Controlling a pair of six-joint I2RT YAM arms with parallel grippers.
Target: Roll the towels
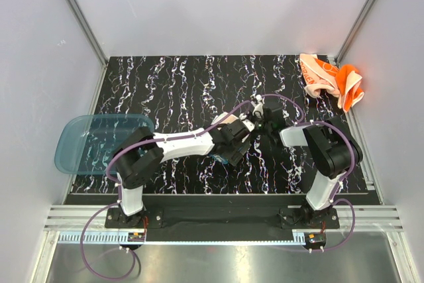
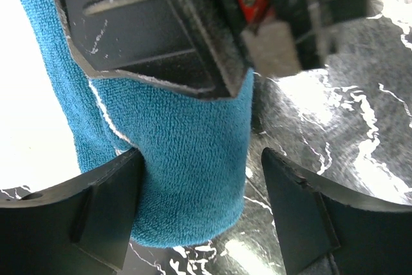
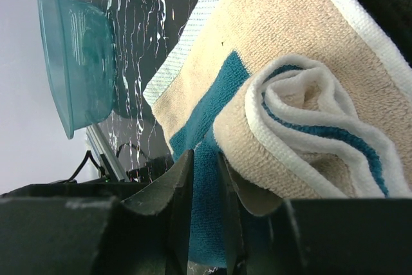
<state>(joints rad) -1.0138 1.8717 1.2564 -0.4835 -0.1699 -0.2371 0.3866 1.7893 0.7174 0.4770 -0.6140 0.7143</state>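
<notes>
Teal towel [image 3: 206,101] — rolled cream end only in right wrist view, right pincer [image 3: 205,156] clenched on it — left pincer [image 2: 201,156] released.

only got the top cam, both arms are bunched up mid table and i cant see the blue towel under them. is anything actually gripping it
Observer: Yes. In the right wrist view the right gripper has its fingers nearly together, with an edge of the teal towel pinched between them.
Operator: ok is it rolled at all yet
Observer: Partly. A rolled end shows just above those fingers, cream side out with its spiral visible, and flat cloth stretches on beyond it.
</notes>
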